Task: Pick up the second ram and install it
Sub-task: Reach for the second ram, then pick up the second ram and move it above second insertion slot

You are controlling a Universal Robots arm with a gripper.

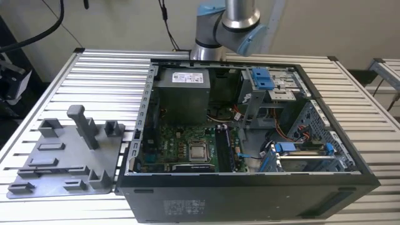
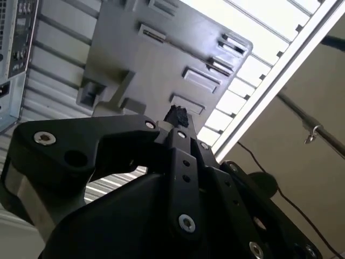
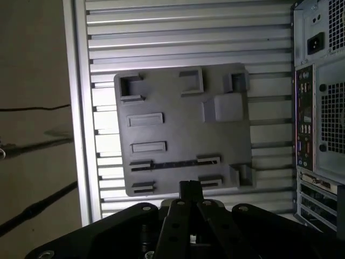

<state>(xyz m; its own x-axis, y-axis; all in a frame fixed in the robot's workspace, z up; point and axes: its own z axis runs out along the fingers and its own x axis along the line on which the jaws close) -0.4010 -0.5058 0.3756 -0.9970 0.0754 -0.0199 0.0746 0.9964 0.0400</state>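
The second ram is a thin dark strip seen edge-on, resting between two grey holders on the fixture plate. My gripper hangs well above the plate, over its edge near that strip. Its black fingertips are shut together with nothing between them. In the second wrist view the gripper also shows closed tips over the grey fixture plate. In the exterior view the arm rises out of the top, and the fixture plate lies at that view's left.
An open computer case stands beside the plate, with the motherboard's memory slots next to the processor socket. The case's rear panel borders the plate. Both rest on a ribbed metal table, whose edge is close to the plate.
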